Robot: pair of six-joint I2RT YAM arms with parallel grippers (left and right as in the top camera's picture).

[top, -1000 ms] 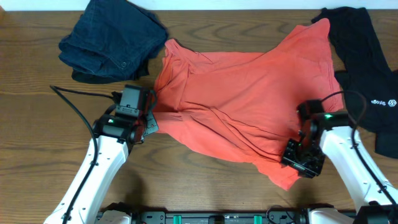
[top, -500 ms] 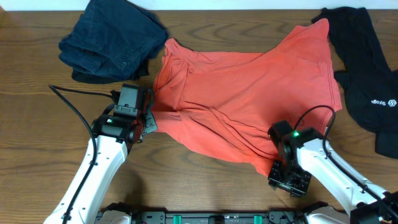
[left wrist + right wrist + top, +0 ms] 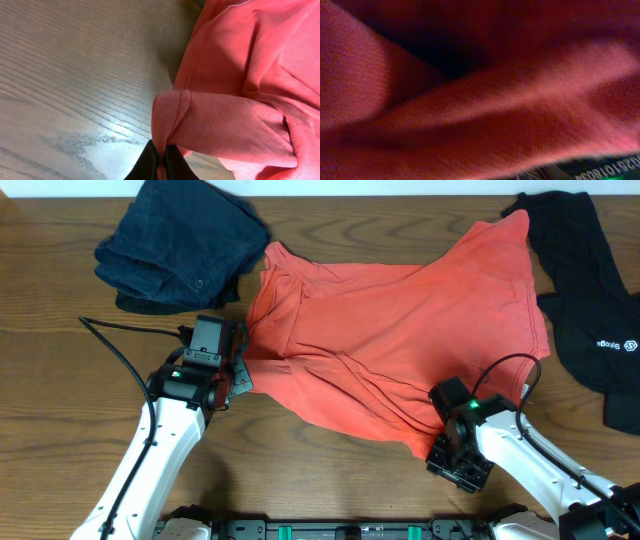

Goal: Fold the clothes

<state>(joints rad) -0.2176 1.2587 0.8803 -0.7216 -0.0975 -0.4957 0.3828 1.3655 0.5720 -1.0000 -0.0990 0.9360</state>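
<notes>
So the T-shirt is spread over the middle of the table. The denim garment is dumped in the far left corner, just beside the T-shirt's far left end. The logo shirt is laid along the right side, right up against the T-shirt's far right corner. The left gripper is parked at the T-shirt's left edge, the right gripper at its near right corner.

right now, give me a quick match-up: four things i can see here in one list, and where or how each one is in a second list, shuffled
Things:
1. t-shirt
2. denim bundle
3. black shirt
4. left gripper

Place or state:
a. along the right edge of the table
b. pinching red cloth
c. spread across the middle
d. bunched at the far left corner

Pairs: 1-c, 2-d, 3-a, 4-b
</notes>
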